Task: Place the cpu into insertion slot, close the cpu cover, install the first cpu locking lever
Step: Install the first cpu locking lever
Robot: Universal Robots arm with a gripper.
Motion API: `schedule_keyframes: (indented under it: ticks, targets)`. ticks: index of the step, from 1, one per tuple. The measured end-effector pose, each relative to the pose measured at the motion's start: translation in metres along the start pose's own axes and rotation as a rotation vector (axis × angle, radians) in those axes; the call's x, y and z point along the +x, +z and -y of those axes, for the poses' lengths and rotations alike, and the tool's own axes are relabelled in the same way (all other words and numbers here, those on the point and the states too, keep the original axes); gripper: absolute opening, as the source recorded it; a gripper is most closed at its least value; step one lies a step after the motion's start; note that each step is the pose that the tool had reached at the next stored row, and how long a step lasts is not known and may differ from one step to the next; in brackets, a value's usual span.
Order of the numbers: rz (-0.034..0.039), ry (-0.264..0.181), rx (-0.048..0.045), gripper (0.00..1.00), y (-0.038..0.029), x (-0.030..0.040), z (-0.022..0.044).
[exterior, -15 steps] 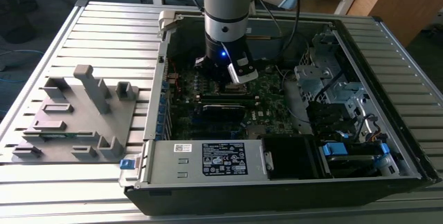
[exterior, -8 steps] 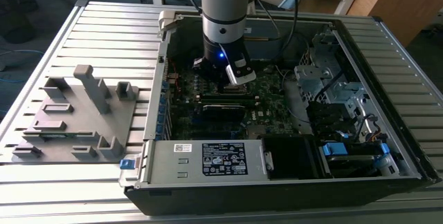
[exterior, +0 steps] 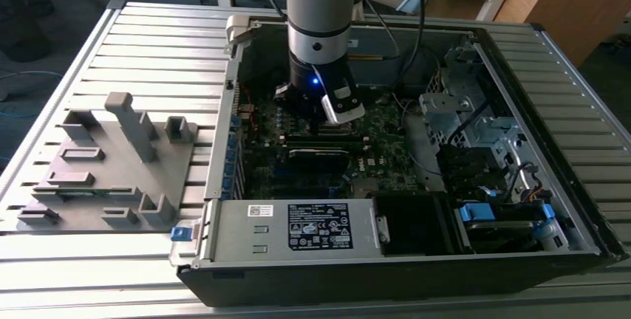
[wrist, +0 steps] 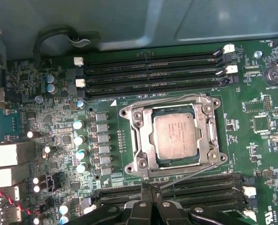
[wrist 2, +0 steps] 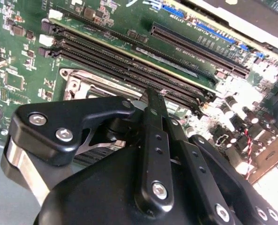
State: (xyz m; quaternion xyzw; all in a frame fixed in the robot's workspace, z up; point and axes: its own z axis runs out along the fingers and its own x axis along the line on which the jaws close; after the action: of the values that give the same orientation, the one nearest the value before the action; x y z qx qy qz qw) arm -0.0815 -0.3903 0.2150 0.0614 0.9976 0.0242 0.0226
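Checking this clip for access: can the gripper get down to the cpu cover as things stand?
Probably yes. In the first wrist view the cpu cover lies flat around the cpu, nothing above it, and the gripper sits just beside the socket, over the memory slots.

A slatted metal table [exterior: 148,38] carries an open computer case [exterior: 394,260] and, beside it, a grey fixture tray [exterior: 99,179].

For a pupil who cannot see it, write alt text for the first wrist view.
The cpu sits in its socket on a green motherboard, with the cpu cover closed around it as a silver frame. Black memory slots run along two opposite sides, and the black gripper is next to the socket.
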Motion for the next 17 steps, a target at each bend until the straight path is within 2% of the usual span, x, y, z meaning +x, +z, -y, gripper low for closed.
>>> schedule_keyframes:
  ticks: [3,8,10,13,14,17]
  targets:
    - [0.0001,0.0,-0.0004,0.1,0.0002,0.0003,0.0004]
    - [-0.0016,0.0,-0.0132,0.1,0.0013,0.0024,0.0012]
    - [-0.0028,0.0,-0.0226,0.1,0.0021,0.0031,0.0014]
    - [-0.0061,-0.001,-0.0485,0.1,0.003,0.0035,0.0015]
    - [-0.0068,-0.001,-0.0545,0.1,0.0031,0.0035,0.0015]
    - [-0.0077,-0.002,-0.061,0.1,0.0037,0.0036,0.0015]
